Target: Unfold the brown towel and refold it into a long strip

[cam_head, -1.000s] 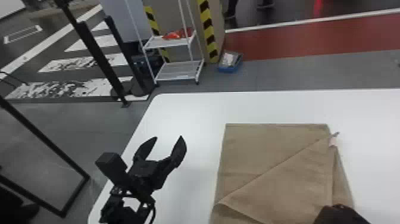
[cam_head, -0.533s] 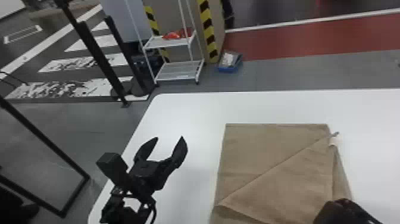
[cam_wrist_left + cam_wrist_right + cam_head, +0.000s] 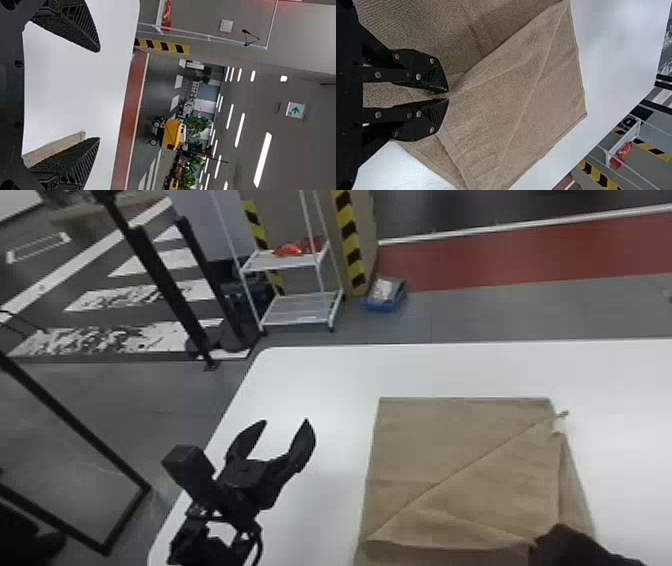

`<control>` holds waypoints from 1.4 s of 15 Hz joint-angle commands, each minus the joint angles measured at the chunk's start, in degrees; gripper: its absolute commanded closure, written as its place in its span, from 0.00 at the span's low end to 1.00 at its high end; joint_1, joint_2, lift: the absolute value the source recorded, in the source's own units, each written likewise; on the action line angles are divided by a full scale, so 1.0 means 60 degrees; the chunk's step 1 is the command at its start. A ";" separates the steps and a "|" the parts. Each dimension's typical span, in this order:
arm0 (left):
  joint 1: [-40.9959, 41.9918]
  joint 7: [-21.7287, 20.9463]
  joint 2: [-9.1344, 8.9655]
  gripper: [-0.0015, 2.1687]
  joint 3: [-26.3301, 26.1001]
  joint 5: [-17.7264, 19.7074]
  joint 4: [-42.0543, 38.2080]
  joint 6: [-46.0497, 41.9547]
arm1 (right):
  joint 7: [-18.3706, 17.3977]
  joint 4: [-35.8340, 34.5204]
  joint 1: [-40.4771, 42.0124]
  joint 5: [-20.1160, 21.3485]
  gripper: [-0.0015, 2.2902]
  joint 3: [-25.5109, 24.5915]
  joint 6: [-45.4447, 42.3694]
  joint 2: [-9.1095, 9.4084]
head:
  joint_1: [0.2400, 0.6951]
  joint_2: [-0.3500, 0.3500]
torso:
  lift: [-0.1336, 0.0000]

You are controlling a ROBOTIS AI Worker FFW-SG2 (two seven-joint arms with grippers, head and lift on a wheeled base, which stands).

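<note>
Here, the right end effector [image 3: 557,542] pinches the brown towel [image 3: 450,445].

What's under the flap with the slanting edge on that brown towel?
More of the towel shows past the slanting edge of the flap. Whatever lies farther in is covered, so I can't tell.

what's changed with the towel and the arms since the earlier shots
The right gripper has moved forward, and the near edge of the brown towel's flap has come forward with it, pinched in its fingers. The left gripper stayed open and put; the towel's far edge hasn't moved.
</note>
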 commanded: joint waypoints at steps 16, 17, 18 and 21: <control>-0.1831 -0.1647 0.0015 0.06 0.0834 -0.0805 -0.0042 0.4688 | -0.0072 -0.2085 0.1531 -0.0460 0.70 -0.2348 -0.0440 -0.0265 | 1.00 0.90 | 0.08; -0.1992 -0.1764 0.0015 0.07 0.0717 -0.0922 0.0046 0.4717 | -0.0072 -0.2217 0.1722 -0.0547 0.70 -0.2597 -0.0440 -0.0294 | 1.00 0.88 | 0.08; -0.2139 -0.1764 0.0015 0.07 0.0570 -0.1069 0.0148 0.4776 | -0.0057 -0.2290 0.1824 -0.0650 0.70 -0.2773 -0.0440 -0.0309 | 1.00 0.87 | 0.08; -0.2520 -0.1764 0.0000 0.07 0.0336 -0.1406 0.0617 0.4922 | -0.0057 -0.2305 0.1868 -0.0694 0.70 -0.2817 -0.0440 -0.0411 | 1.00 0.80 | 0.08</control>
